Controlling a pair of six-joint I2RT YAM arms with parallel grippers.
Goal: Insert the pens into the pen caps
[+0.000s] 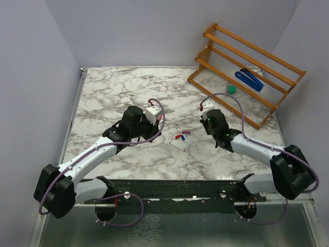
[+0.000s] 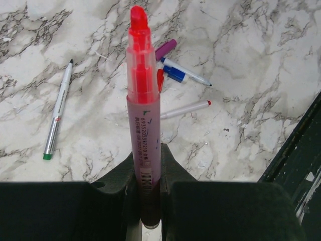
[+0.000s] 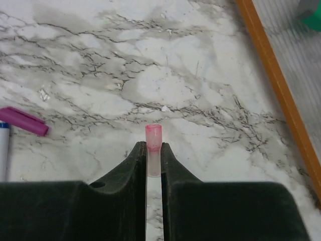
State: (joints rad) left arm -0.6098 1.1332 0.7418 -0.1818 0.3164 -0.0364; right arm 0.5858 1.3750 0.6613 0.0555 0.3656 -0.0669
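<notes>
The left gripper is clamped on the lower barrel of the red pen. The pen's long axis runs straight out along the fingers, with the bare red tip leading away from the wrist. The right gripper is closed on the pink cap, a short translucent tube that also stands in line with its fingers. The cap's pink-rimmed end points forward and looks like the open mouth, though the bore itself cannot be seen. The top view shows the two wrists well apart over the bench. The cap-holding arm lies to the robot's right of the pen, and a loose cluster of pens and caps rests on the marble between them. Neither held piece touches the bench or the other. The joining therefore seems to depend on one relation: tip and mouth must face each other on a common line. Both pieces now jut forward from their own wrists, so each arm would probably have to turn inward before the gap is closed. A purple cap lies flat just left of the right gripper, out of the way.
</notes>
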